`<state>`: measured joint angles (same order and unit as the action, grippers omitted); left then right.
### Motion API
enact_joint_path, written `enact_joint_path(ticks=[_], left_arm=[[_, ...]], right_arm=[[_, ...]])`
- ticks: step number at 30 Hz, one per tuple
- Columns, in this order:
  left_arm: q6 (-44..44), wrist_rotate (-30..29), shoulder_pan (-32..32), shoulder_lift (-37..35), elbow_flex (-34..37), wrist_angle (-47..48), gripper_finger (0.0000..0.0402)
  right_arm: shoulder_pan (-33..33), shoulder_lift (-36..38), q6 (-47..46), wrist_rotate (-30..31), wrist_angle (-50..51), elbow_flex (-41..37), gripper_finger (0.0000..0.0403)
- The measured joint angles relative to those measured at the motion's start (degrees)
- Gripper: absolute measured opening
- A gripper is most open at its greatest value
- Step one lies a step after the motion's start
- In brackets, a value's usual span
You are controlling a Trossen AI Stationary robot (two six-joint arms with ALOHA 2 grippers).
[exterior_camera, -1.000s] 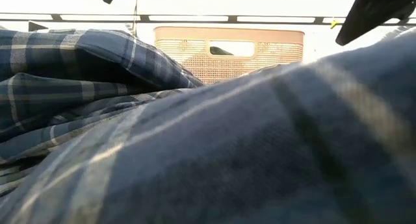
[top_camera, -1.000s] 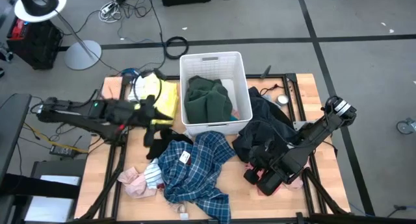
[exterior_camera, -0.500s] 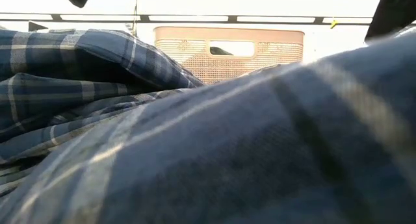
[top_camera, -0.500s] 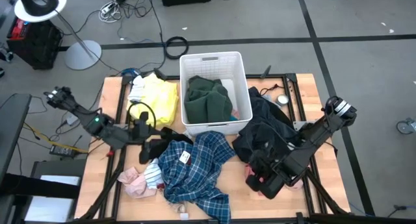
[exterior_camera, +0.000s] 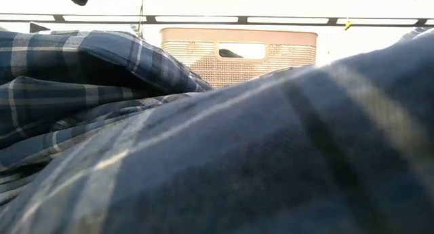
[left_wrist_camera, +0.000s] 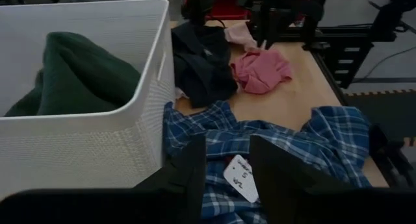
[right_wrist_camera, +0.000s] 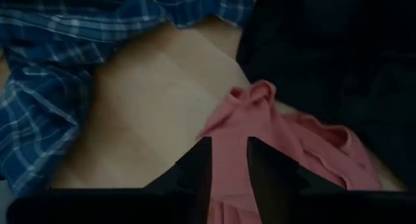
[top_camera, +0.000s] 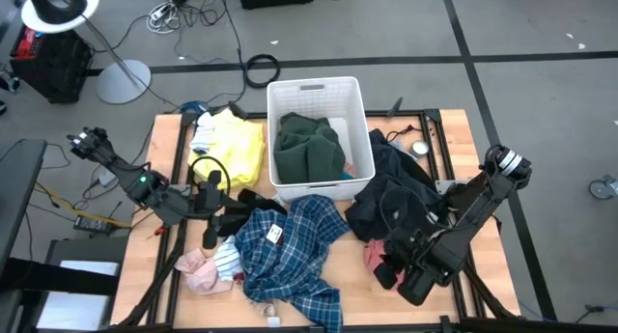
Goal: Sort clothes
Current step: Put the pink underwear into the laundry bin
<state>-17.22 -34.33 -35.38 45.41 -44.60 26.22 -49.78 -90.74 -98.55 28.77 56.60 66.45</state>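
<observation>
The clothes lie scattered over the table. A blue plaid shirt is spread at the near middle, with a black piece at its far left corner. My left gripper hovers open over that corner, by the shirt's white tag, touching nothing. A pink garment lies crumpled on the wood at the near right, beside a dark heap. My right gripper points steeply down just over the pink garment, open. A dark green garment sits in the white basket.
A yellow garment lies at the far left, and a pink and striped bundle at the near left. The plaid shirt fills the low view, with the basket behind it. Bare wood shows between the shirt and the right gripper.
My left arm has swung from over the yellow garment toward the table's near edge and sunk, stopping at the plaid shirt's far left corner. My right gripper has turned and drawn toward the near right corner. The pink garment it was on now lies on the table beside it.
</observation>
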Motion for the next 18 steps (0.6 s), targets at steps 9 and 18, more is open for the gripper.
enact_joint_path(ticks=[9, 18], left_arm=[[-0.28, 0.29, 0.11, 0.02, 0.00, 0.02, 0.0124], [0.44, 0.22, 0.11, 4.16, -0.02, -1.66, 0.0124]], right_arm=[[-2.39, -0.02, -3.55, -0.46, -9.18, -8.94, 0.0126], [-1.75, -0.07, -3.29, -0.52, -28.58, -22.03, 0.0109]])
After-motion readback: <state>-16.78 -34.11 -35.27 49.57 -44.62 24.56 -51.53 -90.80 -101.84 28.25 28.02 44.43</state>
